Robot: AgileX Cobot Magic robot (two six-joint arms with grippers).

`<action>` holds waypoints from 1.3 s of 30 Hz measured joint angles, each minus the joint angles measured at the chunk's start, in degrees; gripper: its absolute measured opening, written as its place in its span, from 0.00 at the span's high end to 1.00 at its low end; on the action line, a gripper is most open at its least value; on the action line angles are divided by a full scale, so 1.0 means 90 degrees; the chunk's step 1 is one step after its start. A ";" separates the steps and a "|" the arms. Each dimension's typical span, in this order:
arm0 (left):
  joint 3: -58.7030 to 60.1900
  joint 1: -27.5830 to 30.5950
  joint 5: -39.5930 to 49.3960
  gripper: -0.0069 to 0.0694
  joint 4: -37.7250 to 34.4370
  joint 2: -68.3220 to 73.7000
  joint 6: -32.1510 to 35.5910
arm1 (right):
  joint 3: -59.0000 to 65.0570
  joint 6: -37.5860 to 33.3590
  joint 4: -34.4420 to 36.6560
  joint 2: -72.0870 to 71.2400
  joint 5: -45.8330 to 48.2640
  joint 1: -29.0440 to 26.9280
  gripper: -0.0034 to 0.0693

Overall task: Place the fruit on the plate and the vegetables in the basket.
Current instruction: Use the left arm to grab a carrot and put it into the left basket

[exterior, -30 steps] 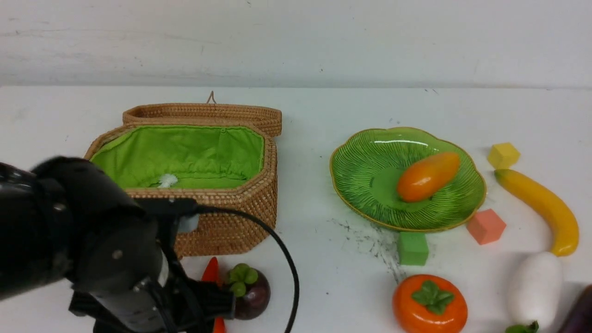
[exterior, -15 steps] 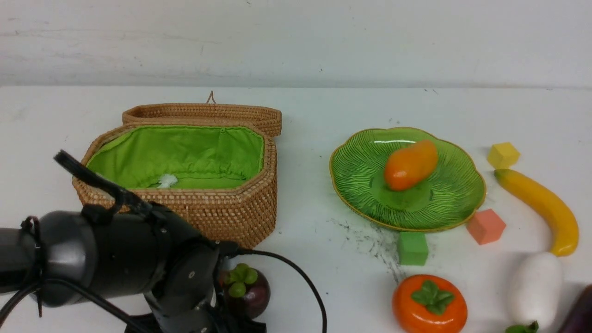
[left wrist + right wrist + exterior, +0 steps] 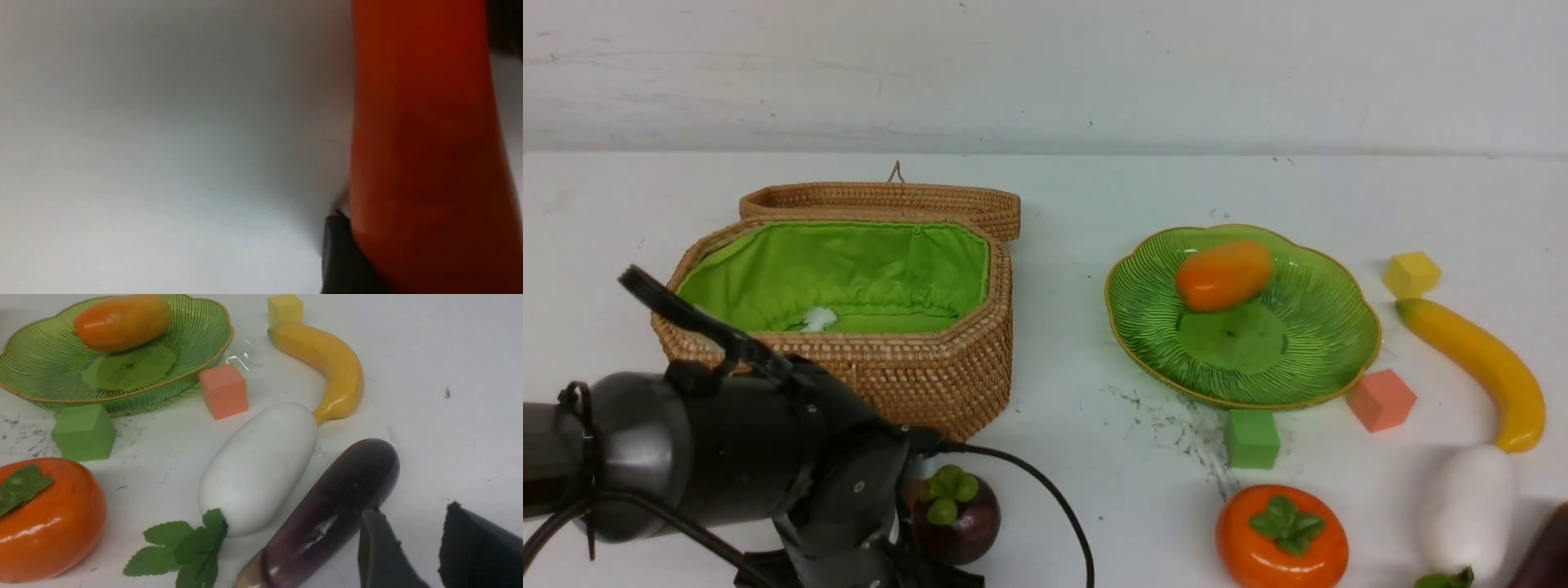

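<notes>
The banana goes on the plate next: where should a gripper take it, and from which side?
Likely the banana across its middle, from straight above, jaws spanning its narrow width: it lies flat on the table, and the yellow cube and white radish crowd its ends.

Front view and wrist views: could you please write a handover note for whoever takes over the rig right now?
Grippers: left gripper has its jaws either side of the carrot, grip not confirmed; right gripper is open and empty, beside the eggplant.
Done: mango on the plate.
Left for the plate: mangosteen in front of the basket, persimmon, banana.
Left for the basket: carrot, white radish, eggplant. Its lid is open and no vegetable is visible inside.
</notes>
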 joint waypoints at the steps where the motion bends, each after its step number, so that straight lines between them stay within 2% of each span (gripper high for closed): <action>1: 0.0000 0.0000 0.0015 0.44 0.0000 -0.0012 0.0006 | 0.0000 0.0000 0.0000 0.0000 0.0000 0.0000 0.62; 11: 0.0000 0.0000 0.1559 0.44 -0.0162 -0.1370 0.0601 | 0.0000 0.0000 0.0000 0.0000 0.0000 0.0000 0.62; 15: -0.0028 0.0000 0.2200 0.44 -0.0228 -0.2428 0.0653 | 0.0000 0.0000 0.0000 0.0000 0.0000 0.0000 0.62; 19: -0.0485 0.0000 0.2491 0.44 -0.0188 -0.3290 0.0647 | 0.0000 0.0000 0.0000 0.0000 0.0000 0.0000 0.62; 22: -0.1168 0.0000 0.2508 0.44 0.0141 -0.3635 0.0543 | 0.0000 0.0000 0.0000 0.0000 0.0000 0.0000 0.62; 25: -0.1697 0.0021 0.2405 0.44 0.0576 -0.3624 0.0175 | 0.0000 0.0000 0.0000 0.0000 0.0000 0.0000 0.62; 27: -0.2191 0.0250 0.2012 0.44 0.0884 -0.3416 -0.0529 | 0.0000 0.0000 0.0000 0.0000 0.0000 0.0000 0.62; 31: -0.2579 0.0806 0.1425 0.44 0.0901 -0.2860 -0.1268 | 0.0000 0.0000 0.0000 0.0000 0.0000 0.0000 0.62; 35: -0.2856 0.1764 0.0705 0.44 0.0125 -0.1875 -0.2188 | 0.0000 0.0000 0.0000 0.0000 0.0000 0.0000 0.62; 37: -0.2947 0.2087 0.0349 0.44 -0.0502 -0.1490 -0.2582 | 0.0000 0.0000 0.0000 0.0000 0.0000 0.0000 0.62; 38: -0.2947 0.2117 0.0305 0.44 -0.0502 -0.1449 -0.2615 | 0.0000 0.0000 0.0000 0.0000 0.0000 0.0000 0.62; 39: -0.2978 0.2311 -0.0115 0.44 -0.1032 -0.1100 -0.2852 | 0.0000 0.0000 0.0000 0.0000 0.0000 0.0000 0.62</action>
